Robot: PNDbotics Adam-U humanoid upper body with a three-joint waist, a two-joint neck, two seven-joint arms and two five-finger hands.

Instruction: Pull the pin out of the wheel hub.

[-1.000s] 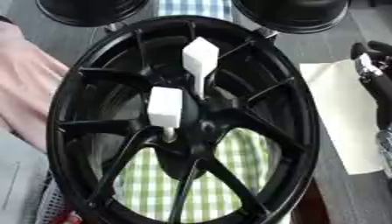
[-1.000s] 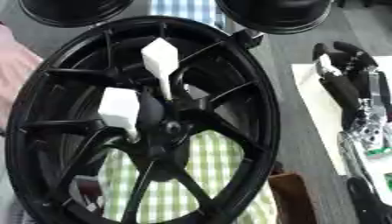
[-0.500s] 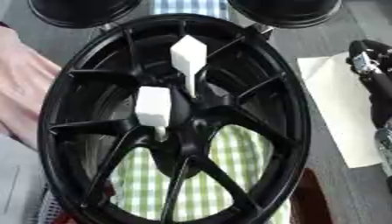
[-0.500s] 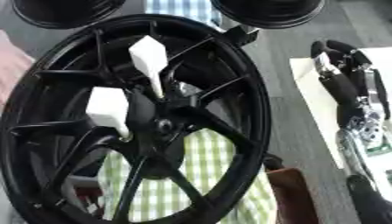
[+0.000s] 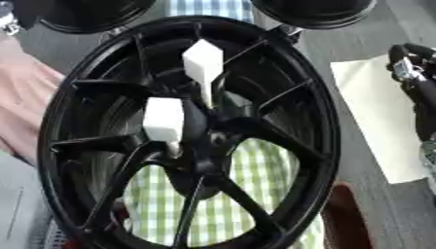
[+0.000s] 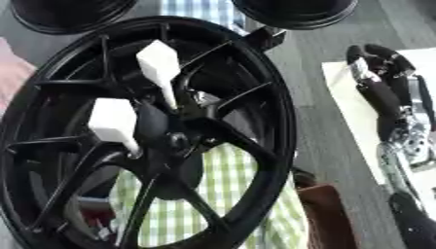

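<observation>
A large black spoked wheel hub [image 5: 328, 136] fills the middle of both eye views, standing tilted. Two white pins with blocky heads stick out near its centre. The upper pin [image 5: 203, 63] has a thin white stem running down toward the hub centre. The lower pin [image 5: 163, 119] sits to its left, against a spoke. My right hand [image 6: 379, 92] lies at the right edge over a white sheet, fingers bent, well apart from the wheel and holding nothing. My left hand shows in part at the top left corner of the left eye view.
A white sheet [image 5: 374, 112] lies on the grey table at the right. Green checked cloth [image 5: 255, 185] shows through the spokes. Two black round objects [image 5: 85, 14] [image 5: 315, 9] stand at the far edge. Pink fabric [image 5: 21, 97] borders the wheel's left side. A brown object [image 6: 328, 214] sits at lower right.
The wheel's centre and both pins have drifted a little to the left in the views. My right hand has stayed where it was.
</observation>
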